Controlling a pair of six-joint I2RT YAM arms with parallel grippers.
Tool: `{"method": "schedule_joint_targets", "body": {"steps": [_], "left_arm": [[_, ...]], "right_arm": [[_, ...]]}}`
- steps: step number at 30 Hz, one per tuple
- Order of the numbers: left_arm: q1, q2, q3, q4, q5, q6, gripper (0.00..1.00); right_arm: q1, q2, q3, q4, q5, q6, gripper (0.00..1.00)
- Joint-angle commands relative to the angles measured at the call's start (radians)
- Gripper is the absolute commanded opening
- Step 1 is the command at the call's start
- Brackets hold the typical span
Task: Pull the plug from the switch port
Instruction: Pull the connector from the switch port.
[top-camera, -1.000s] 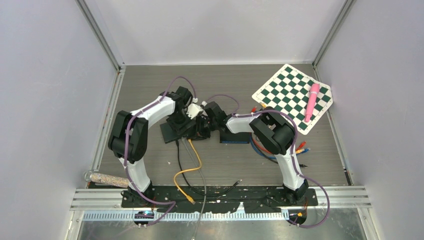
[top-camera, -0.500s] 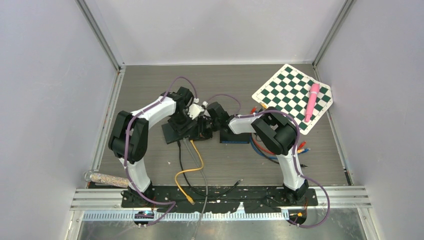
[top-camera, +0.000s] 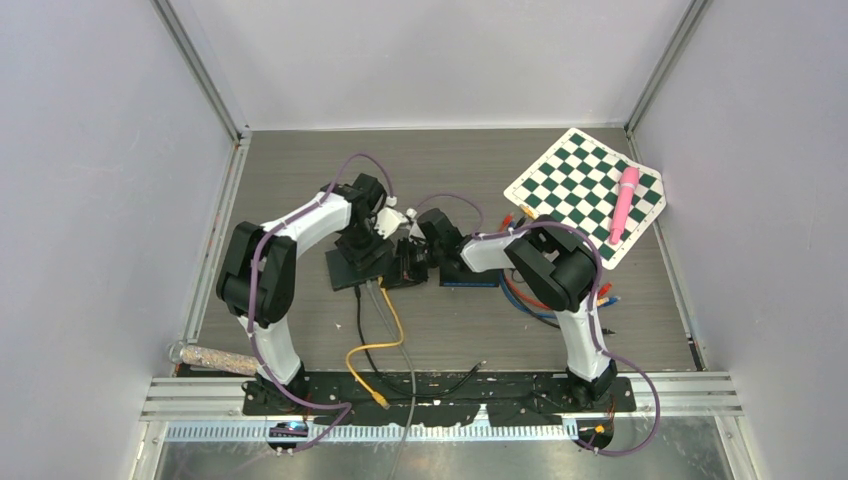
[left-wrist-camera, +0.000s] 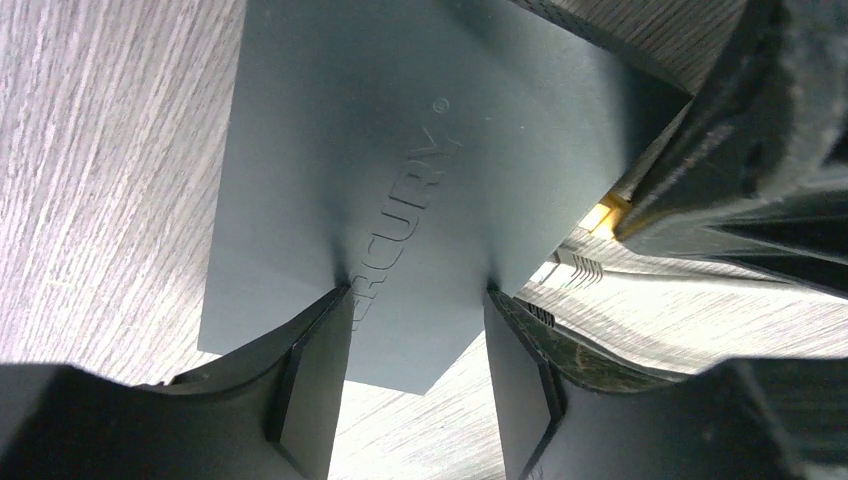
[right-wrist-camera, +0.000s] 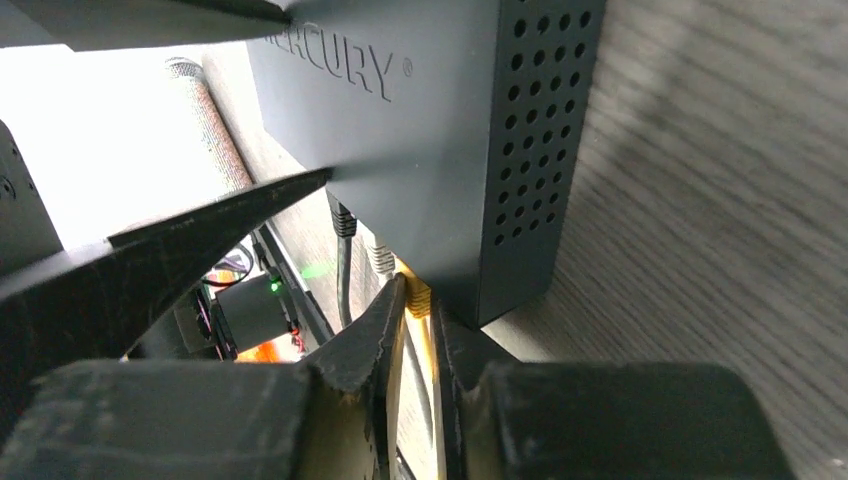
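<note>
The black Mercury switch (top-camera: 352, 266) lies on the table (top-camera: 300, 180) mid-left, its ports facing the near edge. A yellow plug (right-wrist-camera: 416, 296) sits in the port at the switch's corner, beside a grey plug (right-wrist-camera: 380, 258) and a black plug (right-wrist-camera: 342, 220). My right gripper (right-wrist-camera: 420, 318) is shut on the yellow plug right at the switch (right-wrist-camera: 450, 150); in the top view it (top-camera: 410, 266) stands at the switch's right end. My left gripper (left-wrist-camera: 418, 295) is open, both fingertips pressed on the switch's top (left-wrist-camera: 400, 150). The yellow cable (top-camera: 392, 318) trails to the near edge.
A green checkerboard (top-camera: 570, 175) with a pink pen (top-camera: 624, 205) lies at the back right. A dark box (top-camera: 470, 276) and coloured cables (top-camera: 603, 296) sit under the right arm. A speckled cylinder (top-camera: 215, 357) lies front left. Black and grey cables (top-camera: 440, 380) run forward.
My right gripper has slid toward the near side along the switch's right end onto the yellow plug. The switch has turned slightly. The left gripper stays on its top.
</note>
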Motion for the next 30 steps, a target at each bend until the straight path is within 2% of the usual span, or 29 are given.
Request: {"method": "schedule_joint_targets", "body": {"steps": [1,6,7,9,11,19,21,24,26,30], "left_arm": [[0.017,-0.002,-0.002,0.074,-0.020,0.015,0.53],[0.017,-0.011,-0.013,0.083,-0.004,0.030,0.54],[0.017,-0.016,-0.018,0.086,0.013,0.040,0.54],[0.016,-0.021,-0.023,0.087,0.059,0.043,0.54],[0.015,-0.019,-0.018,0.079,0.101,0.045,0.55],[0.014,-0.010,-0.018,0.064,0.169,0.052,0.60],[0.011,-0.002,-0.019,0.065,0.169,0.048,0.60],[0.012,0.009,-0.016,0.062,0.163,0.034,0.54],[0.010,0.012,-0.018,0.066,0.171,0.029,0.59],[0.000,0.024,-0.029,0.077,0.176,0.020,0.61]], "right_arm": [[0.027,-0.075,-0.014,-0.034,-0.132,0.003,0.05],[0.021,-0.087,-0.005,-0.080,-0.061,-0.013,0.07],[0.016,-0.087,0.006,-0.104,-0.032,-0.014,0.20],[0.003,-0.081,0.019,-0.121,0.008,-0.009,0.32],[-0.008,-0.073,0.033,-0.125,0.035,-0.003,0.38],[-0.029,-0.013,0.075,-0.088,0.059,0.028,0.45],[-0.030,0.011,0.093,-0.085,0.048,0.039,0.44],[-0.027,0.024,0.091,-0.080,0.046,0.041,0.42],[-0.018,0.016,0.070,-0.067,0.046,0.046,0.40],[0.016,0.003,0.025,-0.027,0.073,0.063,0.40]]}}
